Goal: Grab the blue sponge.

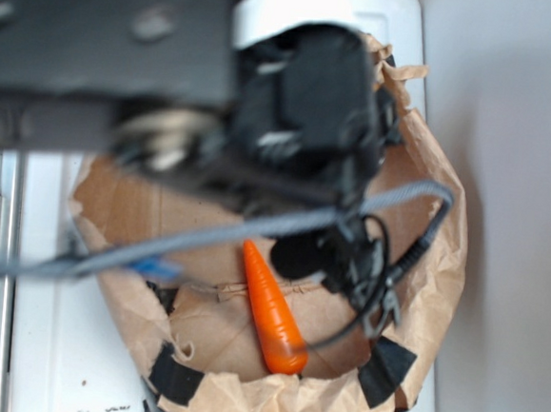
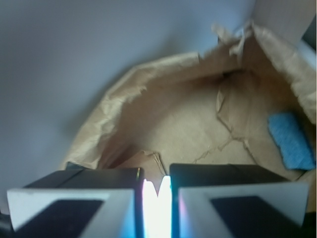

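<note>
The blue sponge (image 2: 291, 140) lies flat on the brown paper at the right side of the wrist view, well to the right of my gripper (image 2: 157, 178). The two black fingers (image 2: 99, 181) stand close together with only a thin bright slit between them and nothing held. In the exterior view the sponge is hidden under my arm, inside the paper bag. My gripper (image 1: 333, 258) hangs blurred over the bag's right half.
An orange carrot (image 1: 272, 311) lies in the middle of the crumpled brown paper bag (image 1: 432, 276), whose rolled rim rises all round. Black tape patches (image 1: 385, 369) hold the rim. The bag sits on a white surface (image 1: 55, 341). A grey cable (image 1: 254, 231) crosses the bag.
</note>
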`<act>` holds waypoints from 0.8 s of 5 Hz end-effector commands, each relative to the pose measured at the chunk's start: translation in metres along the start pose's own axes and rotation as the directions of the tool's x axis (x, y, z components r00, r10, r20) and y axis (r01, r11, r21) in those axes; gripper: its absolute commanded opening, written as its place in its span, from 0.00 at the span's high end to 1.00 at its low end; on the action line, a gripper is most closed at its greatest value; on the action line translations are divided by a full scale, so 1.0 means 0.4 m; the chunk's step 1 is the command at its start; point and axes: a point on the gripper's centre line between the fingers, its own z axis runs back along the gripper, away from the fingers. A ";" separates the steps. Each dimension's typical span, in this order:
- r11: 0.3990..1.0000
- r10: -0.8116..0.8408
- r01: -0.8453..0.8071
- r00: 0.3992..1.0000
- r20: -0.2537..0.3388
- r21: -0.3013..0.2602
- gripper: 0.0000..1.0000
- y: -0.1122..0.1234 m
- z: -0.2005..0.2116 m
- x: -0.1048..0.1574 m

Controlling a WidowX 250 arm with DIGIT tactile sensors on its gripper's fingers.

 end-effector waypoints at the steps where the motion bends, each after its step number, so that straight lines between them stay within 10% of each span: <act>1: 0.998 -0.038 0.037 0.999 0.027 0.043 0.00 0.055 -0.027 0.022; 4: 0.997 -0.034 0.030 0.998 0.048 0.078 0.00 0.127 -0.157 0.070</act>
